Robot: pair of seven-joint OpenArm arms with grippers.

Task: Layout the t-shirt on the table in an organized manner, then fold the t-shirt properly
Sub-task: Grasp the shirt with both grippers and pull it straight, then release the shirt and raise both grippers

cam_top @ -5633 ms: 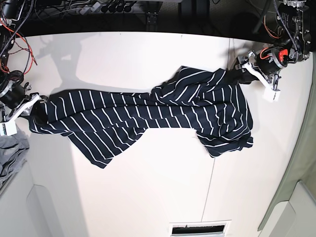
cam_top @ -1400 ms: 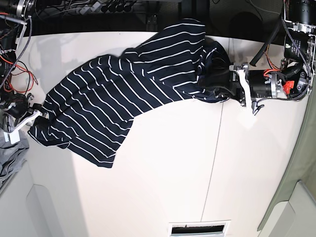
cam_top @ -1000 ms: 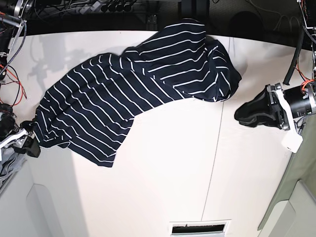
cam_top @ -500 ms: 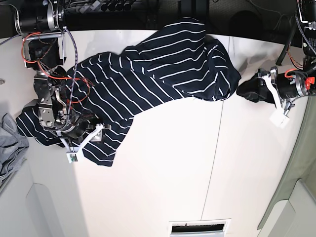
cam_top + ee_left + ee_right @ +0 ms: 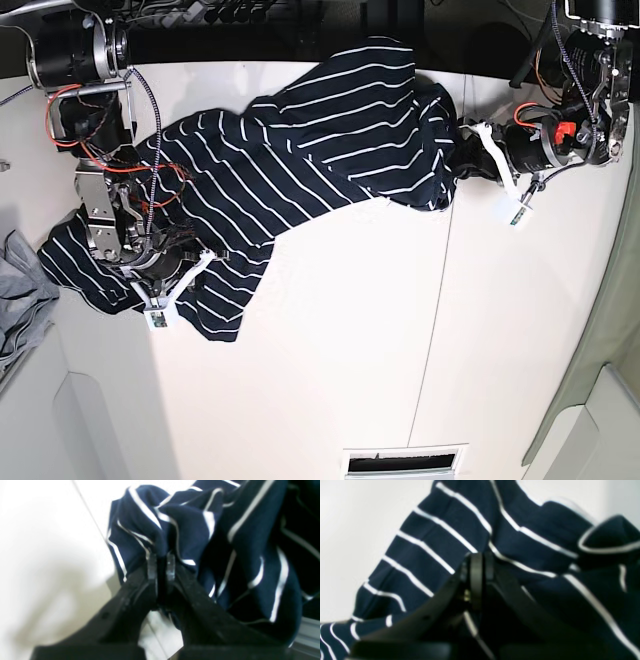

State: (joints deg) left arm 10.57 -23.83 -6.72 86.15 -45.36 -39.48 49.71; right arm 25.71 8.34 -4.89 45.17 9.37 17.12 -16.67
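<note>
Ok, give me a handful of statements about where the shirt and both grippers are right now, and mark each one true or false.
1. The left gripper is shut on the t-shirt. True.
2. The right gripper hangs open above bare table. False: it is shut on striped fabric.
3. The t-shirt lies flat and neatly folded. False: it is bunched and wrinkled.
4. A grey cloth sits at the base view's left edge. True.
5. The table is dark wood. False: it is white.
</note>
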